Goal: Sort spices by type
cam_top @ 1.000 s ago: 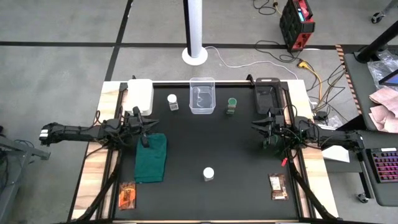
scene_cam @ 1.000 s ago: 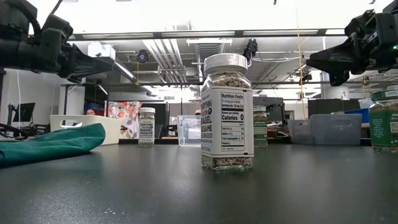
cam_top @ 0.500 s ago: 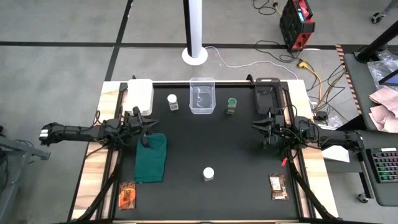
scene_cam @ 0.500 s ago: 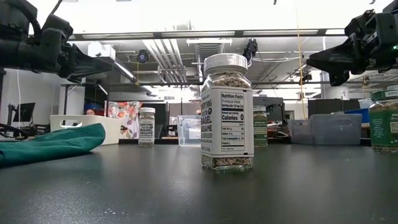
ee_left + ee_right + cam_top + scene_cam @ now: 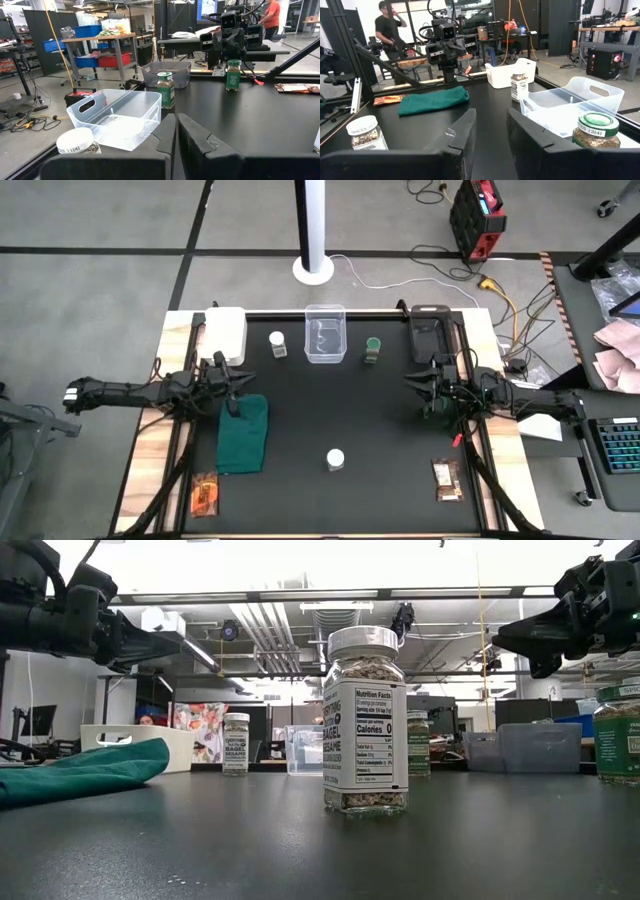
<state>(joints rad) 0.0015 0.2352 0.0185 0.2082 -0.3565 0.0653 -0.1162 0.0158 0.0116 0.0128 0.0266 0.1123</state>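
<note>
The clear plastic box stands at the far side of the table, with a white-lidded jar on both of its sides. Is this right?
Not quite. The clear plastic box has a white-lidded jar on one side only; on the other side stands a green-lidded jar. The high view shows this. The box is indeed at the far side of the table.
</note>
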